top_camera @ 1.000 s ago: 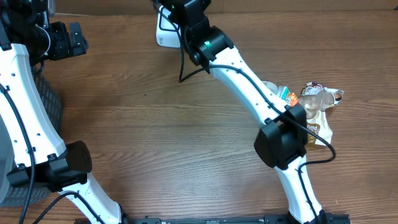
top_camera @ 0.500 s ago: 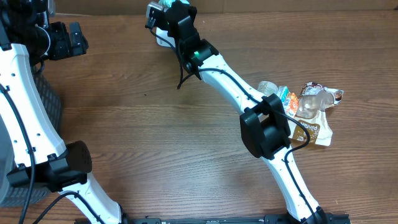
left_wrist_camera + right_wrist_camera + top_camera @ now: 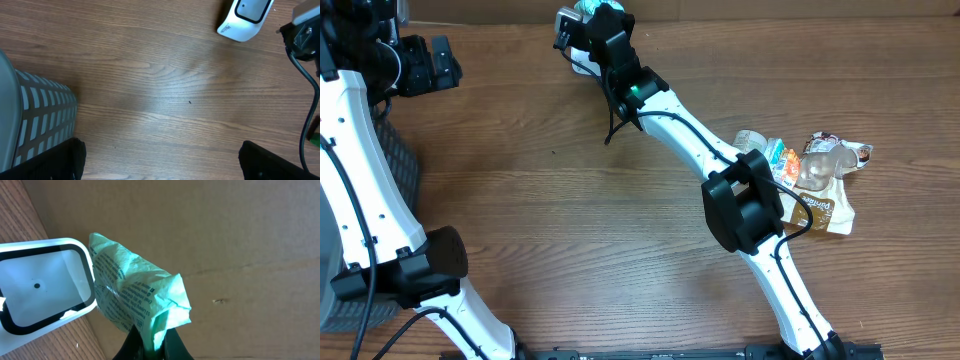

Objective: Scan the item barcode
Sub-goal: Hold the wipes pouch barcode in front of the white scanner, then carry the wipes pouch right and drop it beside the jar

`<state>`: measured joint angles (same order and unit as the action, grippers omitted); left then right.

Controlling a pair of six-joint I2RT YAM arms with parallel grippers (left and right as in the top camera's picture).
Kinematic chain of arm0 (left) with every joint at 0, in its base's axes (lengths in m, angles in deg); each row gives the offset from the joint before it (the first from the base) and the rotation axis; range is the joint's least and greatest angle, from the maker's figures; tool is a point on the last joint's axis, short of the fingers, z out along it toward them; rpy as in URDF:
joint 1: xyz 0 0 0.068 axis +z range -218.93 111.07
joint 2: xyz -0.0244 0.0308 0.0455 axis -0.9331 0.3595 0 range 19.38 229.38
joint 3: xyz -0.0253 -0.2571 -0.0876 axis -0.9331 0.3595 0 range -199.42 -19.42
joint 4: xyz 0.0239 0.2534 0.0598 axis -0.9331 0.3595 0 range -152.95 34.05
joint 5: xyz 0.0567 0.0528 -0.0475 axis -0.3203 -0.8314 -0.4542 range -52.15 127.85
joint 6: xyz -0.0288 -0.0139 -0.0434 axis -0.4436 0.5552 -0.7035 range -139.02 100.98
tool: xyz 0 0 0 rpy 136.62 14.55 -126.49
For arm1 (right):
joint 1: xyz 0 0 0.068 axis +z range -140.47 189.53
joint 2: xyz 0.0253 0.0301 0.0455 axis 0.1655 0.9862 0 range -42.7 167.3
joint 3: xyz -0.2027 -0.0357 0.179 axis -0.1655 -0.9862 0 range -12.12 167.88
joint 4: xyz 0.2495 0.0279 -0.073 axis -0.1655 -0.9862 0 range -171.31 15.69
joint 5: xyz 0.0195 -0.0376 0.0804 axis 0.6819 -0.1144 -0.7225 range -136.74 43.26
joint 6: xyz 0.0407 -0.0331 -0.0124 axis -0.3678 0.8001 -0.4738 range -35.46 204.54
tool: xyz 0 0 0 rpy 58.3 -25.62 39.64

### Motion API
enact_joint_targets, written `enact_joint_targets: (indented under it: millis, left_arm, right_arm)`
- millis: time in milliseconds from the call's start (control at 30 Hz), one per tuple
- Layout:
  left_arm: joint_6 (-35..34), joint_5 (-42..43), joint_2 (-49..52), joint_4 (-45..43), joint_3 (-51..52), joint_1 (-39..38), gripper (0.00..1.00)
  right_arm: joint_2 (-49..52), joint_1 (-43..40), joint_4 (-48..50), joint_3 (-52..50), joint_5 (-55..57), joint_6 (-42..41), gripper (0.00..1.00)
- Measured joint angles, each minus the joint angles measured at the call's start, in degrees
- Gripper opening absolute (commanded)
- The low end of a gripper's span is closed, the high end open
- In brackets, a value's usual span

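Holding green packet (image 3: 135, 295) clamped in right fingers (image 3: 129, 347) beside white scanner (image 3: 42, 287), top of overhead view. Right arm (image 3: 690, 120) shifted frame-left since one second ago. Left fingers (image 3: 55, 162) wide apart.

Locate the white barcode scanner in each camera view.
Overhead: scanner at top, left of centre, partly hidden.
Left wrist: scanner in top right corner.
Right wrist: scanner at left, beside the green packet.
Shared landmark: the wooden table.
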<state>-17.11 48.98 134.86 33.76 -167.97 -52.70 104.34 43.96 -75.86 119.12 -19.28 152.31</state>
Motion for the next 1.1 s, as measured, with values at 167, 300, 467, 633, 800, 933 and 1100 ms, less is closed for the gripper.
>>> enact_joint_targets:
  millis: [167, 300, 467, 633, 800, 933, 1100]
  left_arm:
    - [0.00, 0.00, 0.00, 0.00, 0.00, 0.00, 1.00]
    - [0.00, 0.00, 0.00, 0.00, 0.00, 0.00, 0.99]
    - [0.02, 0.00, 0.00, -0.02, 0.00, 0.00, 1.00]
    - [0.00, 0.00, 0.00, 0.00, 0.00, 0.00, 1.00]
    - [0.02, 0.00, 0.00, -0.02, 0.00, 0.00, 1.00]
    - [0.00, 0.00, 0.00, 0.00, 0.00, 0.00, 1.00]
    - [0.00, 0.00, 0.00, -0.02, 0.00, 0.00, 1.00]
  right_arm:
    - [-0.02, -0.02, -1.38, 0.02, -0.13, -4.48, 0.04]
    - [-0.11, -0.31, -7.17, 0.02, -1.75, -11.50, 0.04]
    - [-3.72, -1.14, -17.33, 0.00, -3.26, -23.19, 0.04]
    - [-14.32, -1.95, -35.63, 0.00, -6.47, -40.68, 0.04]
    - [-26.86, -4.42, -52.74, 0.13, -18.80, -54.45, 0.04]
    - [-33.31, -9.53, -63.21, 0.63, -31.17, -61.64, 0.04]
    - [-36.48, -19.56, -74.97, 0.76, -41.77, -68.50, 0.04]
